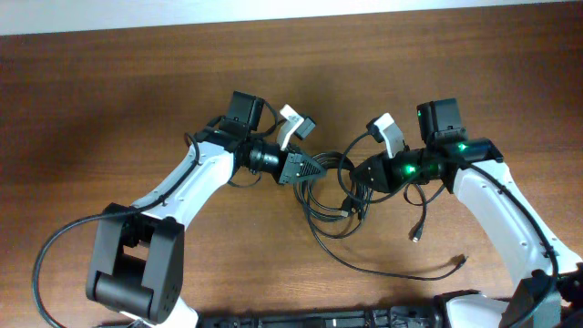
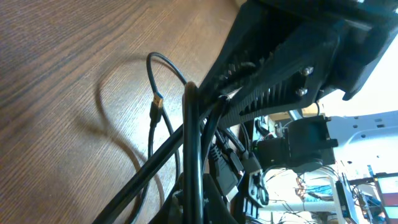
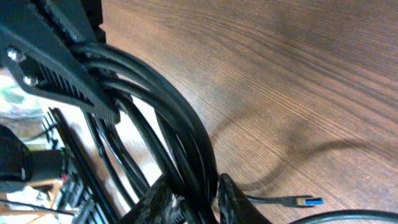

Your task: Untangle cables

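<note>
A tangle of thin black cables [image 1: 332,202] lies in loose loops at the middle of the wooden counter [image 1: 109,100], partly lifted between two robot arms. The left pincer [image 1: 316,169] is clamped on strands at one edge of the tangle and the right pincer [image 1: 357,173] on a thick bundle at the opposite edge. Beyond the tangle on the right arm's side, two free ends trail across the wood, one ending in a blue-tipped plug [image 3: 311,201].
</note>
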`<state>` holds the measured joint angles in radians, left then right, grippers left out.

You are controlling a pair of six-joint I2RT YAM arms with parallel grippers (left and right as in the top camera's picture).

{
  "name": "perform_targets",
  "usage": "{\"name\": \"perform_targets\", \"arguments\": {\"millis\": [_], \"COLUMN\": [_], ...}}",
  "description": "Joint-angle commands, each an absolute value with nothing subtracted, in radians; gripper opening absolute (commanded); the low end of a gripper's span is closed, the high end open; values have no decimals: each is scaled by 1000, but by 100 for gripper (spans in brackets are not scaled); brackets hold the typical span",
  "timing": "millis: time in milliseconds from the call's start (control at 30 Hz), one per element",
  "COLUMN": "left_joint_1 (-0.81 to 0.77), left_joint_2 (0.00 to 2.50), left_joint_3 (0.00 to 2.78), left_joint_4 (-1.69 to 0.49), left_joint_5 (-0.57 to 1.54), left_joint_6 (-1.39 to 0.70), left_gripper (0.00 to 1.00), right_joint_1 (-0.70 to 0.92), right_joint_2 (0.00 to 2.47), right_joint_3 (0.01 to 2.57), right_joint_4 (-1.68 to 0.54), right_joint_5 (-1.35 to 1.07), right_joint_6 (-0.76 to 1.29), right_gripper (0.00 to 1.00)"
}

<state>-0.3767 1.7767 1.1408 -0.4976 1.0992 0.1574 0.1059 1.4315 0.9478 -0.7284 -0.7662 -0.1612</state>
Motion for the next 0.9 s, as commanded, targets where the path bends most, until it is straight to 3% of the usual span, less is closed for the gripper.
{"name": "perform_targets", "arguments": {"millis": [0, 200, 333, 433, 467, 500, 700, 733, 767, 800, 867], "left_joint_1": [-378, -378, -378, -378, -378, -378, -380, -380, -380, -380, -379], "left_joint_2": [1755, 1755, 1755, 1755, 1755, 1755, 1755, 1755, 1755, 1755, 1755], "left_joint_3": [1143, 1143, 1143, 1143, 1143, 1143, 1143, 1143, 1143, 1143, 1143], "left_joint_4": [-502, -502, -502, -502, -498, -489, -487, -488, -488, -492, -492], "left_joint_5": [1113, 1094, 1095, 1092, 1090, 1091, 1091, 1091, 1091, 1091, 1090], "left_joint_6": [172, 171, 172, 172, 172, 172, 171, 171, 171, 171, 171], "left_gripper": [0, 0, 0, 2, 19, 29, 36, 15, 7, 0, 0], "right_joint_1": [111, 111, 111, 111, 111, 111, 191, 199, 202, 202, 202], "right_joint_2": [1415, 1415, 1415, 1415, 1415, 1415, 1415, 1415, 1415, 1415, 1415], "right_joint_3": [948, 948, 948, 948, 948, 948, 948, 948, 948, 948, 948], "right_joint_4": [-729, -752, -752, -764, -770, -784, -806, -802, -799, -799, -811], "right_joint_5": [-762, -721, -721, -721, -722, -727, -749, -748, -748, -735, -645], "right_joint_6": [-168, -168, -168, -168, -168, -168, -188, -187, -187, -187, -175], "right_gripper": [21, 20, 4, 4, 4, 4, 4, 4, 4, 4, 4]}}
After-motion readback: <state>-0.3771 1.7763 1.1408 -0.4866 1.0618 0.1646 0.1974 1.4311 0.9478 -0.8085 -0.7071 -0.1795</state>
